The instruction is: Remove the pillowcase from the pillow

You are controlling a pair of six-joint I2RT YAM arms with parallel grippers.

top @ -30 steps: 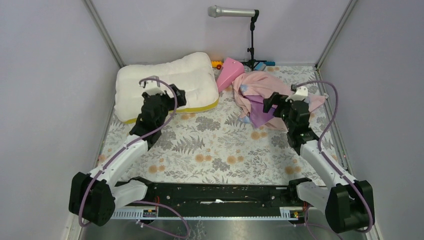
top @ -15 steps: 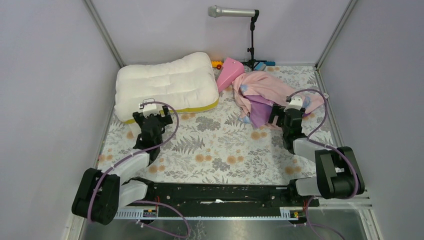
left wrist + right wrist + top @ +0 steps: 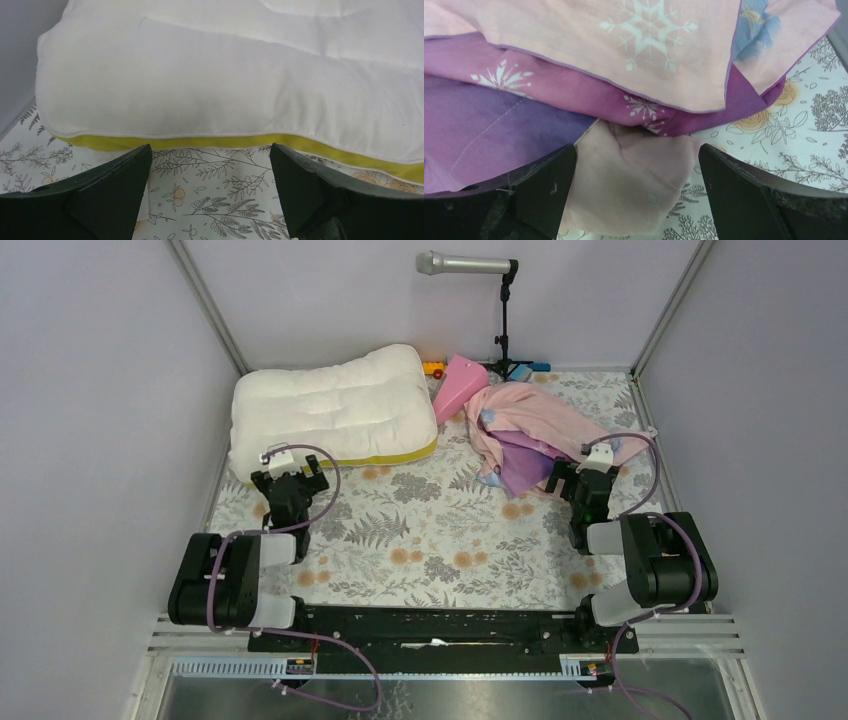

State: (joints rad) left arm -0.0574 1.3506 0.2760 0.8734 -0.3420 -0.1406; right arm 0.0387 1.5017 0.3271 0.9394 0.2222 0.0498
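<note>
Left gripper [image 3: 209,155] is facing the pillow [image 3: 225,75], jaws spread wide, holding nothing. Right gripper [image 3: 636,152], likewise spread and empty, is facing the crumpled pillowcase [image 3: 574,60].

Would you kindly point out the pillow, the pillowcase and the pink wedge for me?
pillow [image 3: 335,410]: top external view, middle of its white quilted top.
pillowcase [image 3: 530,415]: top external view, its pale pink upper fold.
pink wedge [image 3: 458,383]: top external view, its sloping face.

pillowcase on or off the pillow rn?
Off. The pillowcase lies crumpled to the right of the pillow, apart from it; the pillow is bare white.
</note>
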